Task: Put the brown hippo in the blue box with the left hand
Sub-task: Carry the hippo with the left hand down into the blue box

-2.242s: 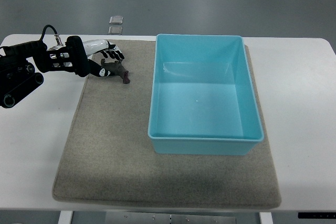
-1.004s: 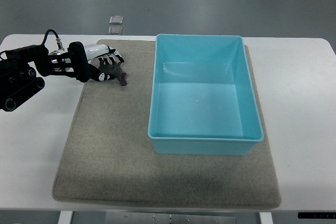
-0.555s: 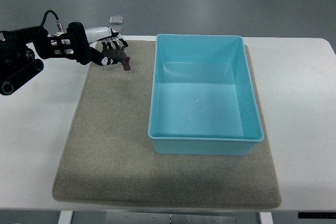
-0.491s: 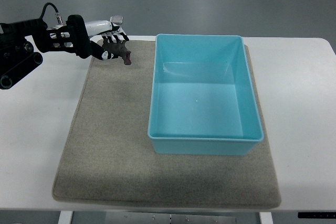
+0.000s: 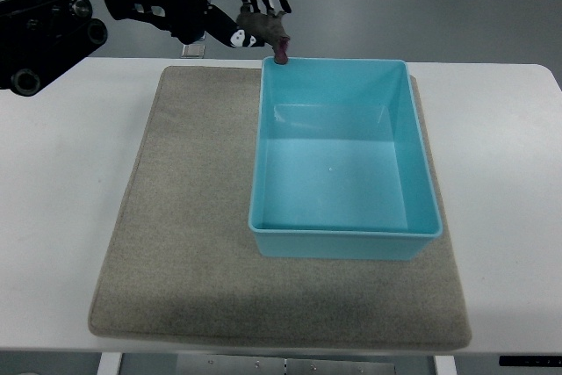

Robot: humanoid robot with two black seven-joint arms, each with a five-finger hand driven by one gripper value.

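A grey felt mat [image 5: 184, 243] covers the white table [image 5: 53, 217], and the blue box [image 5: 342, 160] sits on its right half, its interior bare. At about eleven o'clock from the box, the left hand [image 5: 237, 6] reaches in from the left, raised, fingers curled around the brown hippo [image 5: 268, 31]. The hippo hangs over the box's far-left corner, long axis roughly left-right, one end drooping. Grey floor [image 5: 369, 6] lies beyond.

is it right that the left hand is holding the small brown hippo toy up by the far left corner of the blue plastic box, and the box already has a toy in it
Not quite. The top view shows the blue plastic box empty. The rest holds: the left hand grips the small brown hippo toy up by the box's far left corner.
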